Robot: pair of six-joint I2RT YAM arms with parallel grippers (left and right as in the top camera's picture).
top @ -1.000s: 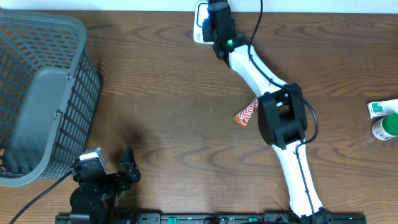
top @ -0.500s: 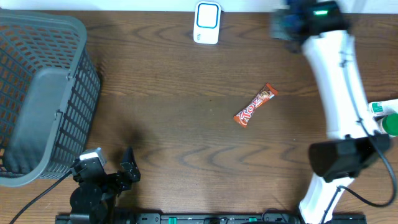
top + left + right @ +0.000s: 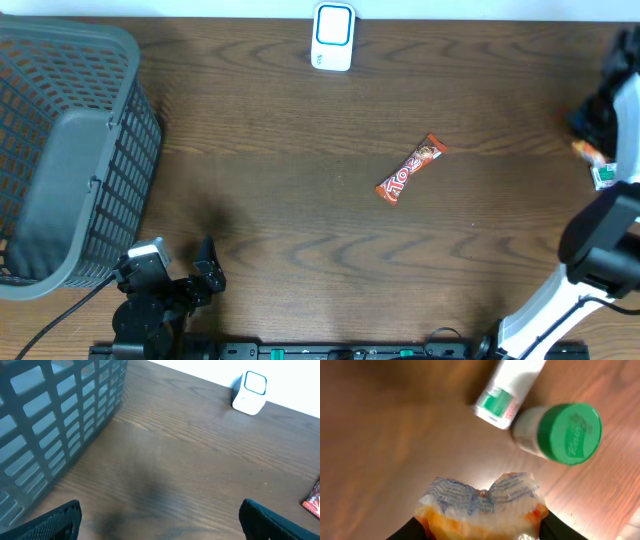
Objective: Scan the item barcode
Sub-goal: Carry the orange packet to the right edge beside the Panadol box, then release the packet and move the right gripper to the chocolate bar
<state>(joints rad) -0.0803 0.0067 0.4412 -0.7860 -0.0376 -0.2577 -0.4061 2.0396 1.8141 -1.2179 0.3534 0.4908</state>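
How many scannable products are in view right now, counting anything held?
4. A candy bar lies in the middle; an orange packet is in the right hand; a white-and-green tube and a green-lidded jar sit just beyond it. The basket may hide more.

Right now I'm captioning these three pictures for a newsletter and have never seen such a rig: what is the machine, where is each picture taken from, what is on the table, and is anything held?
These are two robot arms at a wooden table, each ending in a two-finger gripper. One picture looks straight down from above. The other two come from cameras on the wrists. On the table are a grey plastic slatted basket, a small white scanner with a blue-edged square, a red-orange candy bar, a green-lidded bottle and a white-and-green pack. The left gripper is open and empty, near the basket. The right gripper, at the table's right edge, holds a crinkly orange-and-white packet between its fingers.
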